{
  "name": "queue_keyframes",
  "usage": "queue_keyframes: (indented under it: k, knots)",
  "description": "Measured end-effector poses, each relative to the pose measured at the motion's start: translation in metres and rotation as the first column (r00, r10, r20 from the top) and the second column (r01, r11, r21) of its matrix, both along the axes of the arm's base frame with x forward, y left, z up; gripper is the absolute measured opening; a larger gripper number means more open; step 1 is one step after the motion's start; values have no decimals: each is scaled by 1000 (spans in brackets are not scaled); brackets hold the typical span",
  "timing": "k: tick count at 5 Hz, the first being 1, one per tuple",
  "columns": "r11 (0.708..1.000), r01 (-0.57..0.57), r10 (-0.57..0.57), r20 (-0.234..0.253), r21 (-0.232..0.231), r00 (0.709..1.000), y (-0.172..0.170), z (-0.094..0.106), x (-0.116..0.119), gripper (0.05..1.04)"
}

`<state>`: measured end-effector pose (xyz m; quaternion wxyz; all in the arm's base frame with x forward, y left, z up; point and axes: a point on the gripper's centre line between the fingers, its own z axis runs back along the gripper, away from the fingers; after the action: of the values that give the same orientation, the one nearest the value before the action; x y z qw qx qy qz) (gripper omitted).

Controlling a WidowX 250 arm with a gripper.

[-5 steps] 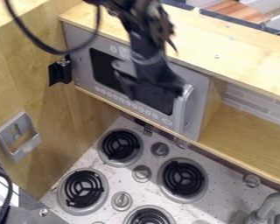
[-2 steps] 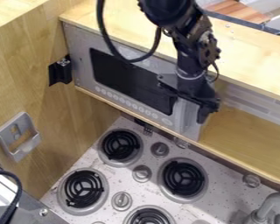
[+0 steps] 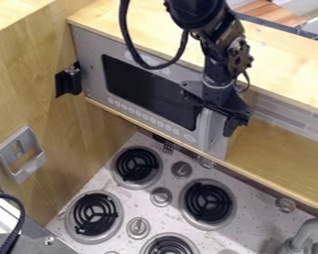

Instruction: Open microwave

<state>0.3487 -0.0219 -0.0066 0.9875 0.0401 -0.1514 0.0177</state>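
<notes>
just behind gripper point(image 3: 220, 118): microwave point(image 3: 148, 92), handle end nearest.

Layout of microwave, shelf and stove.
The microwave point(image 3: 138, 111) sits under the top board point(image 3: 287, 69), right of the side panel point(image 3: 55, 124), with a shelf point(image 3: 275, 154) just to its right. The claw point(image 3: 211, 121) is at the microwave's right end, in front of it. On the side panel, a bracket point(image 3: 68, 81) is mounted just left of the microwave; a holder point(image 3: 21, 173) hangs nearer the front. The stove point(image 3: 248, 235) lies below and before the microwave. Its rear burner point(image 3: 136, 165) is at left, with another burner point(image 3: 208, 202) forward and to the right; a third burner point(image 3: 94, 214) lies front left. Three knobs point(image 3: 161, 197) stand between the burners. A faucet point(image 3: 311, 228) stands at lower right.
</notes>
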Motion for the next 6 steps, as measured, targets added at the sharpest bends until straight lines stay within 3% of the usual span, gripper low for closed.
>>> queue_keyframes:
  k: [2, 3, 4, 6]
  knots:
    - [1000, -22, 21, 14, 9, 1000, 6, -2, -1, 413]
    - [1000, -29, 29, 15, 1, 999, 6, -2, -1, 347]
    - [1000, -29, 29, 10, -2, 1000, 6, -3, -9, 346]
    - [998, -65, 65, -53, 11, 996, 21, 0, -52, 346]
